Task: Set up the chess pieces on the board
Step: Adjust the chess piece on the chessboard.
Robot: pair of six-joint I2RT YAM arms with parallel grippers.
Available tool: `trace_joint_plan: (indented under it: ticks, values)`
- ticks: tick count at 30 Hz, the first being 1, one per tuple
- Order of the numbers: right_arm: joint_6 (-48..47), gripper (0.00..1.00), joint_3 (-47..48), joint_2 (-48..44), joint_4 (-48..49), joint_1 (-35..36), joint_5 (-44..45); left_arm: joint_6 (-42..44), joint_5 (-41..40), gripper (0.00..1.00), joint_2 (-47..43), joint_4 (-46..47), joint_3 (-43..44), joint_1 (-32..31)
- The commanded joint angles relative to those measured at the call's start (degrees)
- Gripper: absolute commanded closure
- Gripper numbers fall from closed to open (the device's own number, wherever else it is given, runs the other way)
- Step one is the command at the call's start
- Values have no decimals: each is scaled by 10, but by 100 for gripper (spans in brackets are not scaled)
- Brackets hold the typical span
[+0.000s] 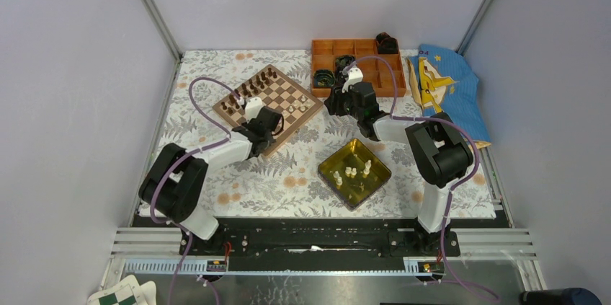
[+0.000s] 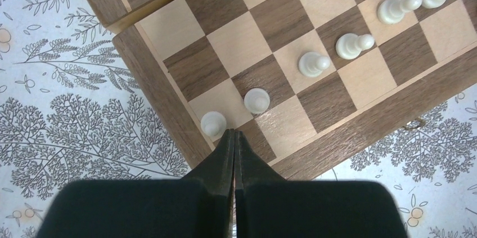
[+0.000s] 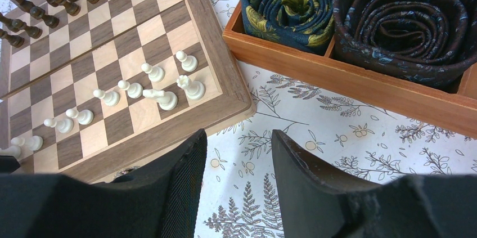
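Left wrist: our shut, empty left tool (image 2: 233, 135) sits just behind a tiny cream-white pawn (image 2: 213, 122) on the checked wooden chessboard (image 2: 360, 122); we could topple it advancing. Our right tool (image 3: 239, 142) gapes empty.

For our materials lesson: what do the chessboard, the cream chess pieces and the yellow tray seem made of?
Board: wood, satin finish; grain shows in checks and border.
Cream pieces: perhaps plastic or painted wood; smooth, uniform, slightly shiny.
Yellow tray: likely glossy plastic; reflections on its surface.
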Motion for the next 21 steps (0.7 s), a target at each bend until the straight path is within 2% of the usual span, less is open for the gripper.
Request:
trace_joint_plan:
  ticks: [1,21]
  values:
    - [3,47,10,-11,34,-5,-8,6,-25,100,11,36,23,-2]
    - [-1,47,17,0,29,-4,-6,20,-21,100,36,51,42,13]
